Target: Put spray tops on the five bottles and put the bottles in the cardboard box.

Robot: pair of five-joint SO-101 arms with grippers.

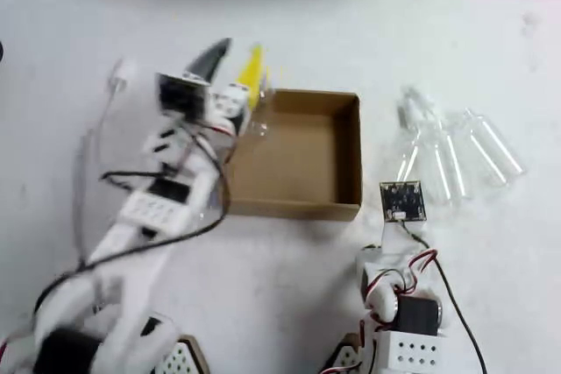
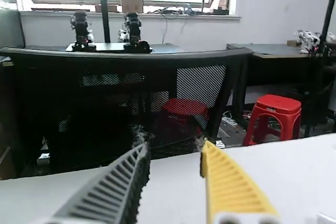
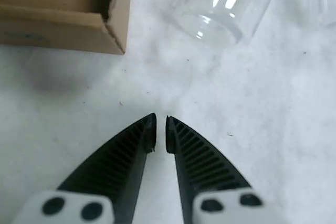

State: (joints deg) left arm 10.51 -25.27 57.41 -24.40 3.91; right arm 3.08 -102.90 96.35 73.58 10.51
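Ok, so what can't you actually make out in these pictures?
High view: the clear bottles overlap and catch glare, so their count is unsure.
High view: the left fingers are blurred, so it is unclear whether they hold anything.
High view: a small white item is too blurred to identify.
Right wrist view: one bottle is cut off by the frame edge, so its far end is unseen.

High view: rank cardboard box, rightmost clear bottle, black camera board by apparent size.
1. cardboard box.
2-3. rightmost clear bottle and black camera board look alike: bottle longer, board wider; the board sits nearer the camera, so unranked.
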